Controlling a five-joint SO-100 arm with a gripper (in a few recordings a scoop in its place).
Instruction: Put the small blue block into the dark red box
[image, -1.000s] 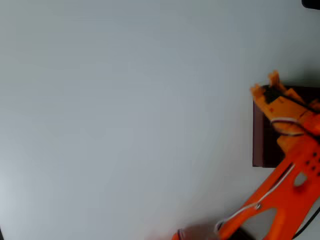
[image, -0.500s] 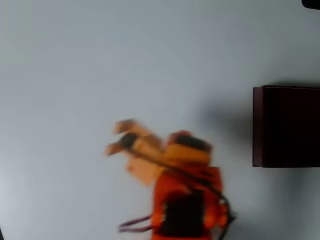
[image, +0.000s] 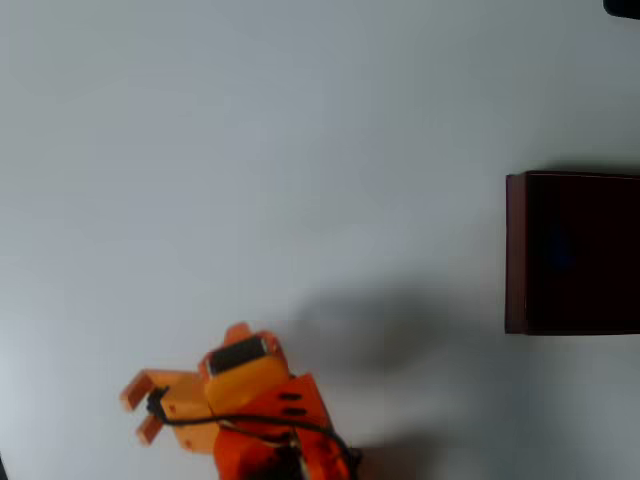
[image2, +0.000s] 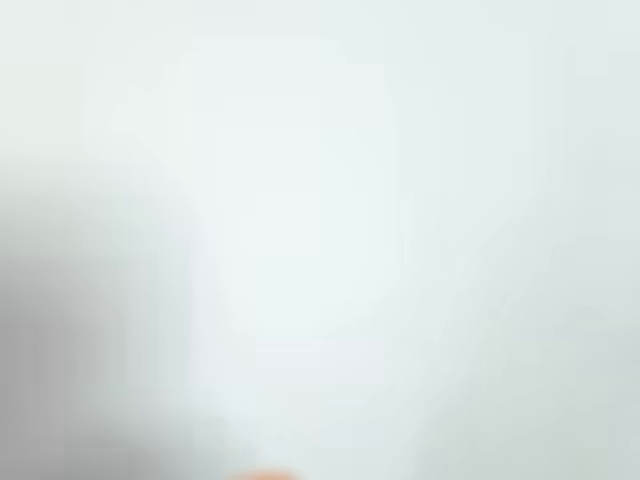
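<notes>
Overhead view: an orange gripper (image: 135, 410), fingers apart and holding nothing, sits at the lower left of a white table (image: 300, 150). The dark red box (image: 572, 252) lies well apart at right; a faint bluish spot inside may be the block.

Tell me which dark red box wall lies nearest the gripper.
Left wall of the dark red box in the overhead view, its maroon strip; the gripper sits lower left.
</notes>
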